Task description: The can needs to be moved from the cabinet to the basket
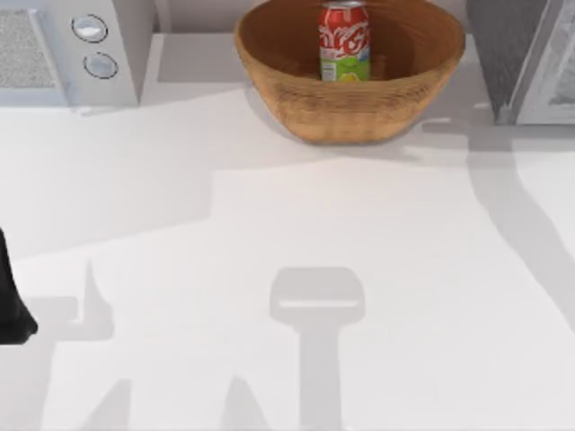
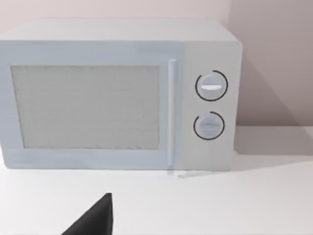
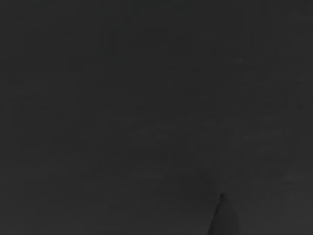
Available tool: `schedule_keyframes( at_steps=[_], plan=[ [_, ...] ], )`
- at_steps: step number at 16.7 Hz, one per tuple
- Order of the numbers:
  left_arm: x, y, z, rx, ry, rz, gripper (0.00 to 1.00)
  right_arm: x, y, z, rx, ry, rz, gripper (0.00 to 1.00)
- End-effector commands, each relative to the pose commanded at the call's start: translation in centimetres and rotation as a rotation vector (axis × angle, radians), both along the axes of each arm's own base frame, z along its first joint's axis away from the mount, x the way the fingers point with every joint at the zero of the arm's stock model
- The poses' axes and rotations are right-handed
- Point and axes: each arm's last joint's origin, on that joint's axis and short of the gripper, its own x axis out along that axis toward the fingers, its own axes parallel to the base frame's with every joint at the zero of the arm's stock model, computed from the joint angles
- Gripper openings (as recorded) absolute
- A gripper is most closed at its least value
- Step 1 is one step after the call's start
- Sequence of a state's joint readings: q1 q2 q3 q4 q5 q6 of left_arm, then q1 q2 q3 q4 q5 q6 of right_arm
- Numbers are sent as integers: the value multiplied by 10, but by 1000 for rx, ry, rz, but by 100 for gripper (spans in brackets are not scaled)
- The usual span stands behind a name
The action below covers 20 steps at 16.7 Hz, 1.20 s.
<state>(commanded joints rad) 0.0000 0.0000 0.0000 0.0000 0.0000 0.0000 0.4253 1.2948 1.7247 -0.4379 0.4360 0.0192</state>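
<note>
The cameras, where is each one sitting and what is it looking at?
Top view: above the table, looking down on the can standing upright in the basket, the cabinet at right, the microwave at left; a dark bit of the left arm at the left edge.
Left wrist view: on the left arm, facing the microwave's front; one dark fingertip shows.
Right wrist view: dark.
Shared: top and left wrist views both show the microwave.

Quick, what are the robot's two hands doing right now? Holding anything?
Left end effector: parked at the table's left edge; open or shut cannot be told.
Right end effector: its wrist view is dark, so its state cannot be told.
</note>
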Motion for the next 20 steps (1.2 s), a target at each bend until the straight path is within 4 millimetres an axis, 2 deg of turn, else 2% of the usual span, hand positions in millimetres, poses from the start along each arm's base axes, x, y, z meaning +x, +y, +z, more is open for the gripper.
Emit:
schedule_keyframes(
  at_steps=[5, 6, 7, 14, 17, 18, 20],
  plan=[
    [0, 0, 0, 0, 0, 0, 100, -2, 3, 0, 0, 0, 0, 100],
    [0, 0, 0, 0, 0, 0, 100, -9, -7, 6, -3, -20, -42, 100],
    [0, 0, 0, 0, 0, 0, 100, -9, -7, 6, -3, -21, -42, 100],
    [0, 0, 0, 0, 0, 0, 100, 39, -7, 6, -3, -21, -42, 100],
    [0, 0, 0, 0, 0, 0, 100, 41, -8, 6, -3, -20, -42, 100],
    [0, 0, 0, 0, 0, 0, 100, 33, -8, 8, -2, -28, -38, 100],
    [0, 0, 0, 0, 0, 0, 100, 31, -9, 7, -1, -30, -39, 100]
  ],
)
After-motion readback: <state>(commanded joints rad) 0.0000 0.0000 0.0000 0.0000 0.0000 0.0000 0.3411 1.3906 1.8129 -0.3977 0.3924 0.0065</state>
